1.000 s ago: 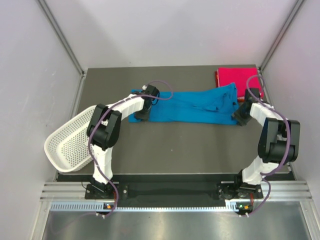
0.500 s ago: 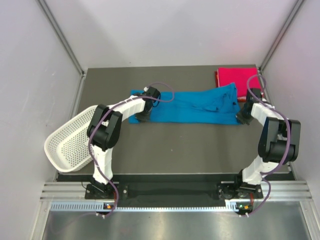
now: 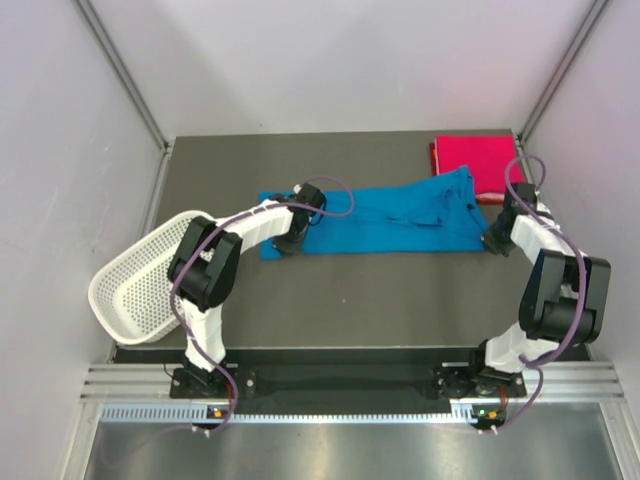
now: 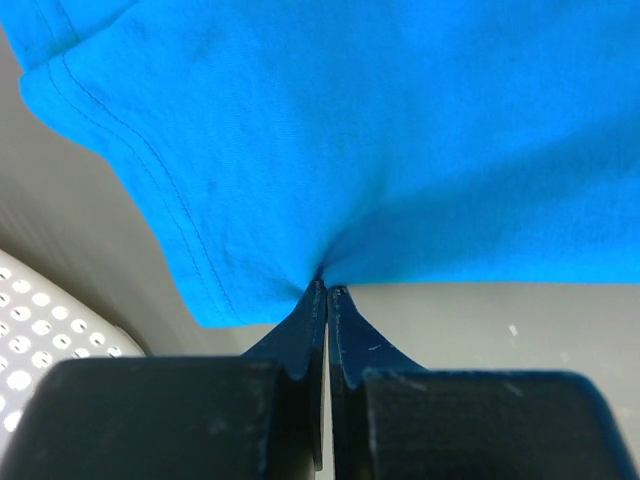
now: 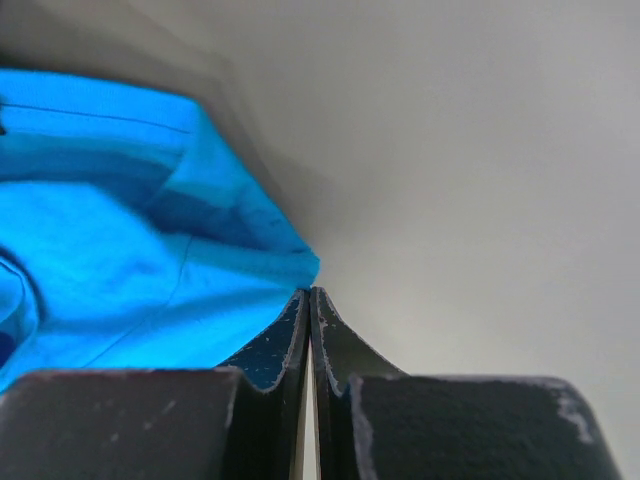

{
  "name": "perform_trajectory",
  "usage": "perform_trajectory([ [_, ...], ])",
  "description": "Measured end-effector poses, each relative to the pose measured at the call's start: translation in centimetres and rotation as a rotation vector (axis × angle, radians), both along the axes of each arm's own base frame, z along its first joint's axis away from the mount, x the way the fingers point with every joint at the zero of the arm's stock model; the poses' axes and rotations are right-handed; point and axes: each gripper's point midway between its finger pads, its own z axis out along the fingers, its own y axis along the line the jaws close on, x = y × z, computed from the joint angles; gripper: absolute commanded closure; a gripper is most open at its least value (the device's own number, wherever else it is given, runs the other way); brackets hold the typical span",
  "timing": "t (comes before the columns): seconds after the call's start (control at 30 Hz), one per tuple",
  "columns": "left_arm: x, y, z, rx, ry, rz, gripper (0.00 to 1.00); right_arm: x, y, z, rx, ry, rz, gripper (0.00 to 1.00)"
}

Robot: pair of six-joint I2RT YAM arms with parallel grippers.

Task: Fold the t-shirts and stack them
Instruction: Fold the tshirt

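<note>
Pale grey walls [image 3: 330,60] enclose a dark grey counter [image 3: 400,300], on which the work is judged to be roughly half done. At 1 o'clock on the counter a pink-red t-shirt [image 3: 475,165] is seen already folded into a flat rectangle, close to the far right corner. Across the middle a blue t-shirt [image 3: 400,218] is laid out as a long wrinkled band running from 9 to 3 o'clock, only partly folded. Its right end meets the pink-red one, though whether it touches or overlaps cannot be told. The left gripper [image 3: 291,243] is set at the band's 8 o'clock corner, and in the left wrist view its jaws are pressed together on a pinch of the blue hem. The right gripper [image 3: 493,243] is placed at the 4 o'clock corner, jaws likewise pressed together, and the shirt's corner appears to be caught at their tips. What is left, by this reckoning, is the folding of the blue shirt into a compact shape and its stacking with the pink-red one. A white mesh basket [image 3: 135,290] is seen tilted at the counter's 8 o'clock edge. Sleeves and collar of the blue shirt cannot be made out clearly. The right wrist view is blurred, so how much cloth is held there is hard to say, and from above both pinch points are hidden by the wrists
</note>
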Motion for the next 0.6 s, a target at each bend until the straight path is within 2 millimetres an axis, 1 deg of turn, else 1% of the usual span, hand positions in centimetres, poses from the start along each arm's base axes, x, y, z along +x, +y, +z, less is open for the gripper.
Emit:
perform_trajectory([
  [0.13, -1.5, -0.4, 0.3, -0.008, 0.008, -0.020, 1.00, -1.7, -1.4, 0.8, -0.010, 0.002, -0.033, 1.00],
  [0.27, -3.2, -0.5, 0.6, -0.015, 0.023, -0.034, 1.00, -4.0, -3.0, 1.3, -0.027, 0.009, -0.081, 1.00],
  [0.33, -4.0, -0.6, 0.8, -0.016, 0.032, -0.042, 1.00, -5.0, -3.2, 1.2, -0.028, 0.017, -0.090, 1.00],
  [0.43, -5.4, -0.9, 0.7, -0.026, 0.053, -0.056, 1.00, -6.2, -2.7, 0.9, -0.019, 0.026, -0.084, 1.00],
  [0.47, -5.9, -1.0, 0.7, -0.031, 0.059, -0.059, 1.00, -6.5, -2.4, 0.9, -0.011, 0.023, -0.074, 0.95],
  [0.5, -6.3, -1.0, 0.6, -0.033, 0.065, -0.061, 1.00, -6.6, -2.1, 0.9, -0.002, 0.016, -0.064, 0.78],
  [0.53, -6.8, -1.0, 0.5, -0.034, 0.070, -0.064, 1.00, -6.7, -1.8, 1.0, 0.012, 0.004, -0.055, 0.73],
  [0.6, -7.6, -0.9, 0.3, -0.034, 0.085, -0.069, 1.00, -6.5, -1.3, 1.7, 0.026, -0.028, -0.033, 0.67],
])
